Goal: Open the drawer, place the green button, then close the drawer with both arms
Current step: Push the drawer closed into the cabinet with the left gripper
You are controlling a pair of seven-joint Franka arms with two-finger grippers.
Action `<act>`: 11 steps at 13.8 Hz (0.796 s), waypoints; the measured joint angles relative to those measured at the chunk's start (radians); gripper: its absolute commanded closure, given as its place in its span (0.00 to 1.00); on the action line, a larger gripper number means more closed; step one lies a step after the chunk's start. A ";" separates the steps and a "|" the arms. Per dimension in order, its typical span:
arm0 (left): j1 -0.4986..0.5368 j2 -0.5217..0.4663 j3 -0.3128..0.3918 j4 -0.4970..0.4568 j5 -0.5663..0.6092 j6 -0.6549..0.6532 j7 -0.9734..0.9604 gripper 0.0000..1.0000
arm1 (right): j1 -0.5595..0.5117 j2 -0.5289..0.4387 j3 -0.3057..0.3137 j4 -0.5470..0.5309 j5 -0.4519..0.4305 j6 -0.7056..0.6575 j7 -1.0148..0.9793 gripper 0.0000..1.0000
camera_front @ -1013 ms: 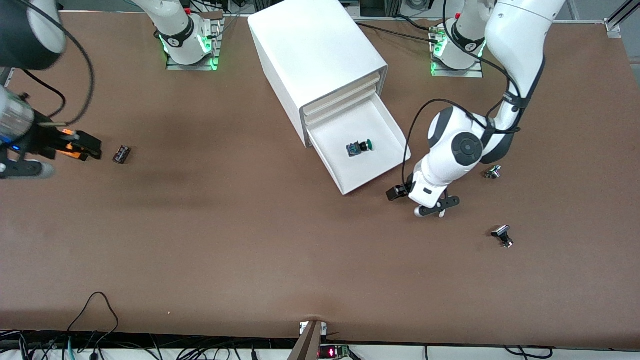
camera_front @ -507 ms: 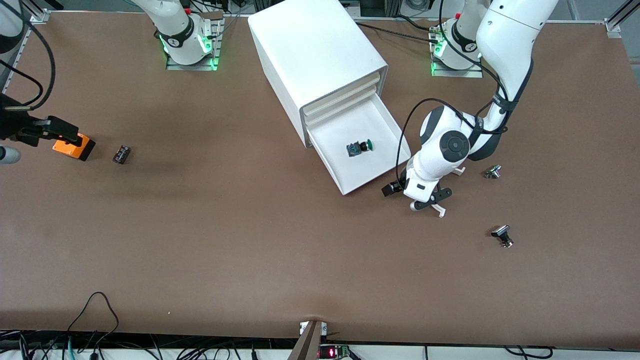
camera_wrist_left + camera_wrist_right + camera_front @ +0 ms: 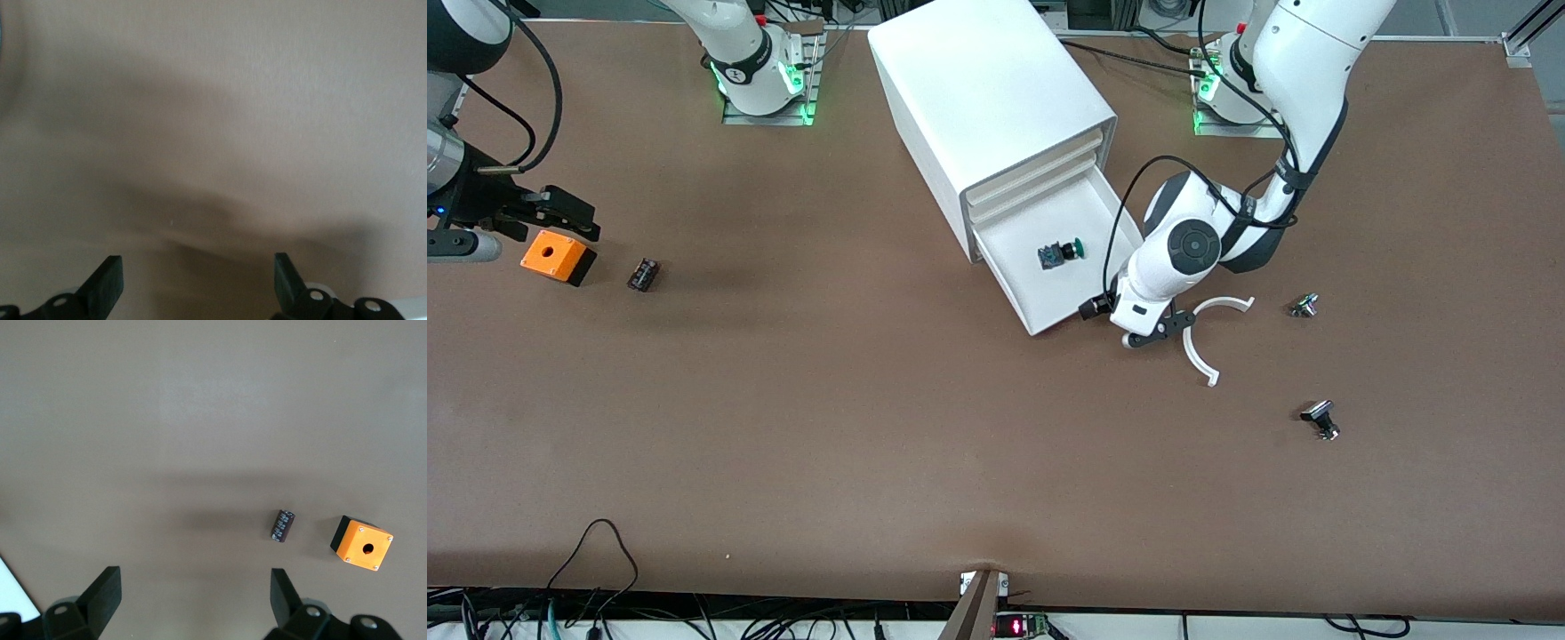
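Observation:
The white cabinet (image 3: 996, 107) stands mid-table with its bottom drawer (image 3: 1112, 222) pulled out. The green-capped button (image 3: 1060, 252) lies inside that drawer. My left gripper (image 3: 1152, 336) is low at the drawer's front corner toward the left arm's end, open and empty. The left wrist view shows only brown table between its fingers (image 3: 107, 287). My right gripper (image 3: 574, 218) is open and empty, over the table beside the orange box (image 3: 558, 258) at the right arm's end. In the right wrist view its fingers (image 3: 103, 590) are spread, with the orange box (image 3: 361, 543) farther off.
A small black part (image 3: 643, 274) lies beside the orange box and also shows in the right wrist view (image 3: 283, 525). A white curved strip (image 3: 1199, 351) lies by my left gripper. Two black-and-silver parts (image 3: 1304, 305) (image 3: 1320, 420) lie toward the left arm's end.
My left gripper swung from the open table to the drawer's front corner, and the drawer with the button slid slightly inward. My right gripper moved off the orange box, which now sits on the table.

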 measured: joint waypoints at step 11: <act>0.000 -0.015 -0.150 0.000 -0.101 -0.304 -0.002 0.01 | 0.004 0.015 0.015 0.000 -0.006 0.015 0.002 0.01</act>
